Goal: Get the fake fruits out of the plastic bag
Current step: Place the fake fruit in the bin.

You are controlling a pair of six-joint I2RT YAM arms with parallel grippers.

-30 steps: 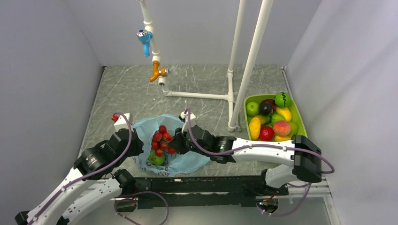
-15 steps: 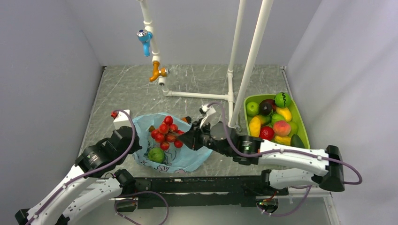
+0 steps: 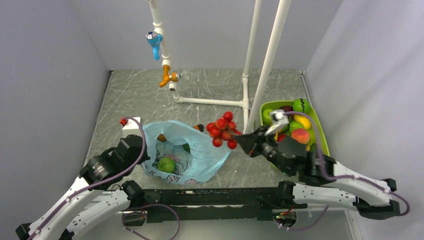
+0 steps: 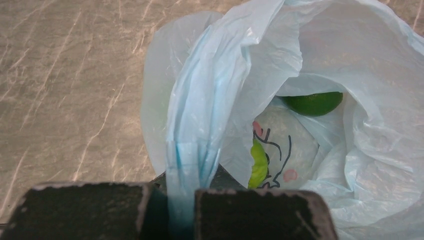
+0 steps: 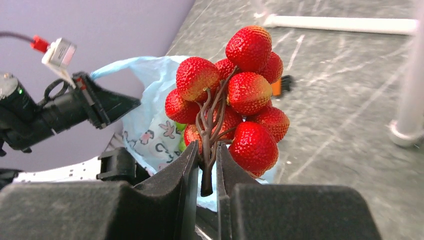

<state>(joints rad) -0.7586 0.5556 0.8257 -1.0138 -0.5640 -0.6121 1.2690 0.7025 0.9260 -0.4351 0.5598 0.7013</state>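
- Your left gripper (image 4: 172,200) was clenched on the gathered edge of the plastic bag (image 4: 320,50).
- Your right gripper (image 5: 206,157) clamped the stem of the red fruit cluster (image 5: 235,95), outside the bag.

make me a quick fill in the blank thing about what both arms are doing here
The right tool is shut on the brown ____ of the bunch of bumpy red fake fruits.
The left tool pinches the gathered edge of the thin, translucent plastic bag, which is light ____ in colour.
A round green fake fruit lies ____ the bag.
Missing words: stem; blue; inside.
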